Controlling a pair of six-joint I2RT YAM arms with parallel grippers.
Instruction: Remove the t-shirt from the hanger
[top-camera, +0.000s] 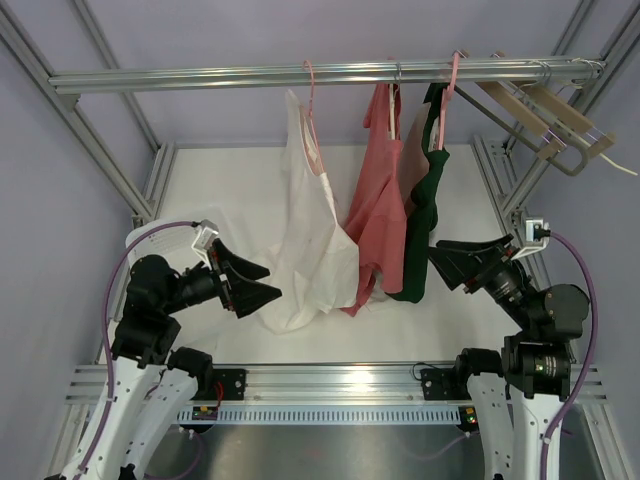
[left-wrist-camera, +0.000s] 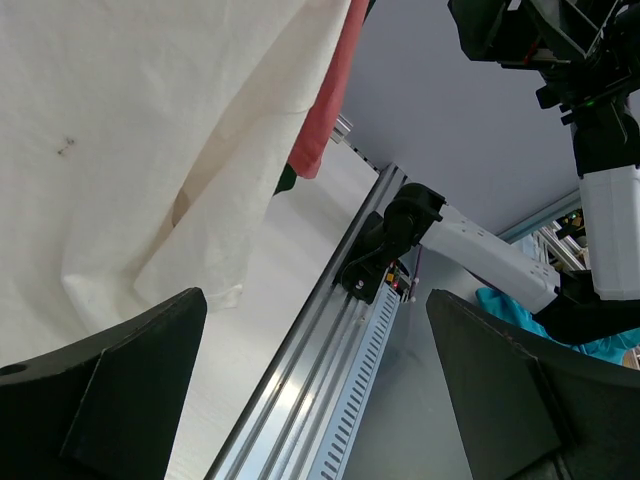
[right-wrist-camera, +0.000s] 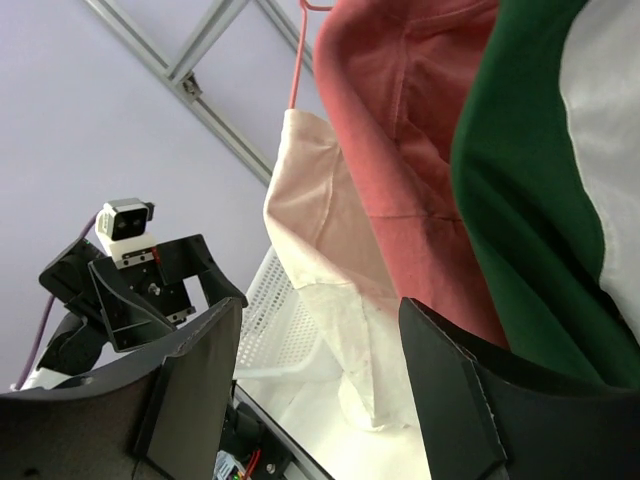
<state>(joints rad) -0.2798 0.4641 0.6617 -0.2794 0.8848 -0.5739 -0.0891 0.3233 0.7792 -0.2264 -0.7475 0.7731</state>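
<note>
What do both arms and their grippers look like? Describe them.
Left arm and right arm: white shells on the lower links, black joints above. The left gripper and right gripper have black wedge-shaped fingers. A purple cable loops along each arm, and a small white camera box sits on each wrist.

Top view: the pink hanger showed only its hook and neck; its arms were hidden inside the white t-shirt. The green shirt was partly covered by the red shirt. Whether the left gripper touched the t-shirt's hem could not be told.

Left wrist view: the t-shirt ran off the top and left edges; the green shirt was a mere sliver.

Right wrist view: the hanger's hook and both coloured shirts were cut by the top edge. The fingers of the right gripper ran off the bottom edge.
</note>
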